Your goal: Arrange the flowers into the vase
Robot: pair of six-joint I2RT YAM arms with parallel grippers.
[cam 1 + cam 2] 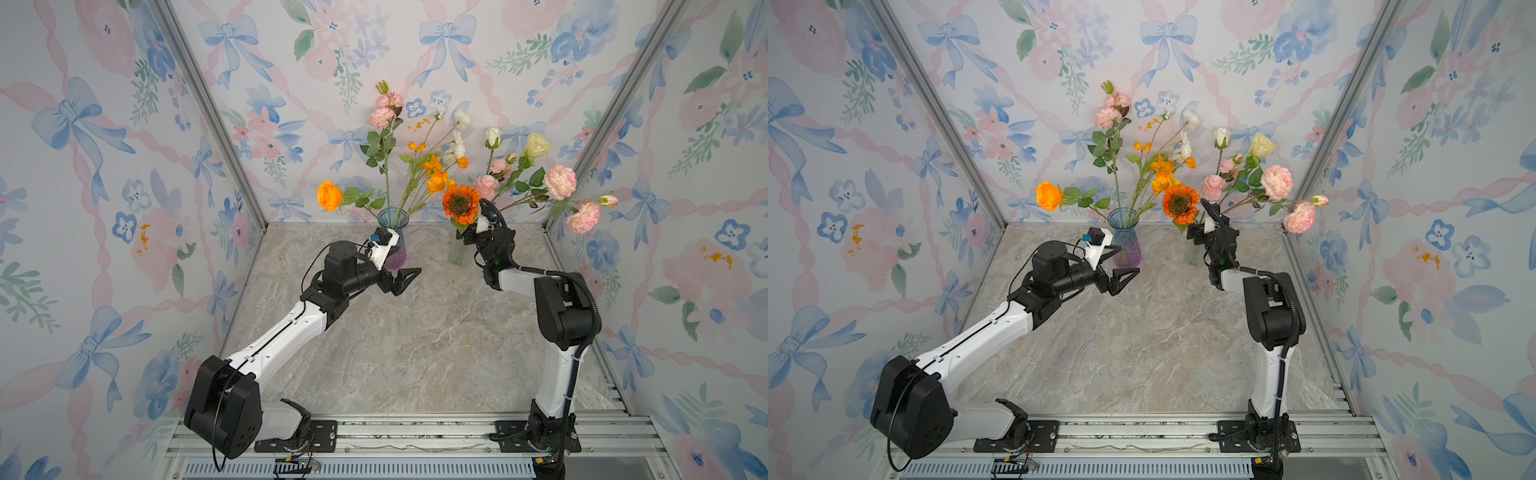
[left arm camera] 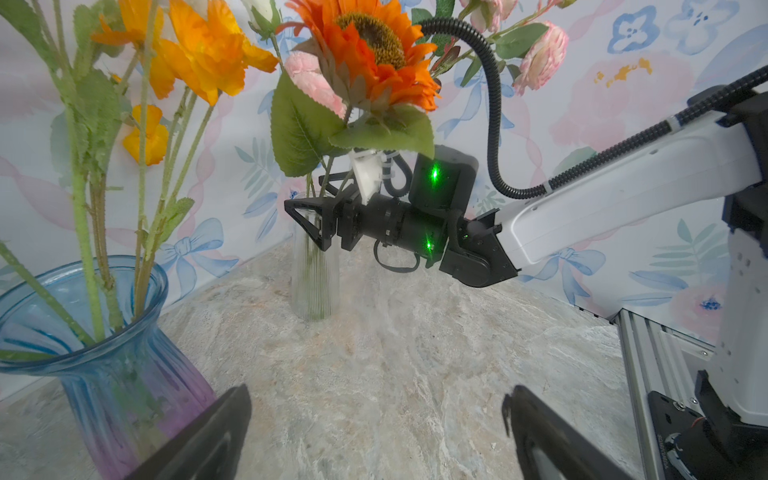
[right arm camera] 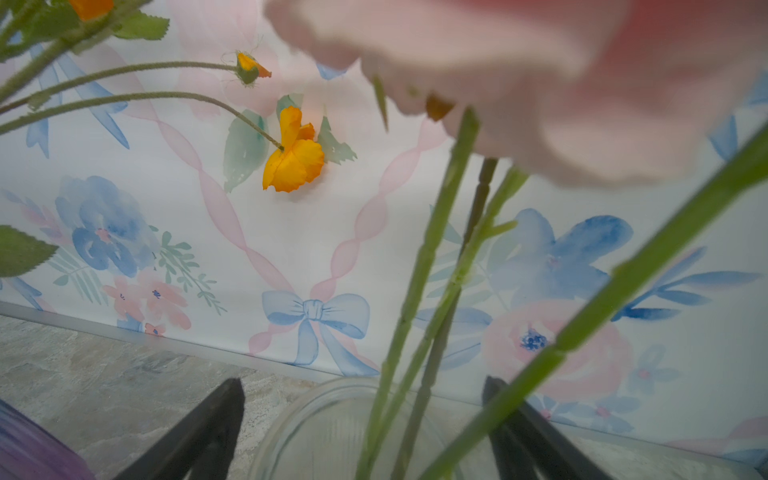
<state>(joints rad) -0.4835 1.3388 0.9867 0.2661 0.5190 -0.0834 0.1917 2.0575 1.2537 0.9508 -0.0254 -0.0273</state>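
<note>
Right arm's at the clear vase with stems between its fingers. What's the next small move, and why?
Probably draw the right gripper straight back from the clear vase: its jaws stand open either side of the stems, which already sit in it, gripping nothing.

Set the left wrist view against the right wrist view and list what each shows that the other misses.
Left wrist only: the orange sunflower, the right gripper seen from outside at the clear vase, the rim of the blue vase, the open left gripper. Right wrist only: the clear vase's mouth from above, green stems passing between the right gripper's spread fingers. Both: clear vase, orange poppies, pink carnations, marble table, flowered wallpaper.
</note>
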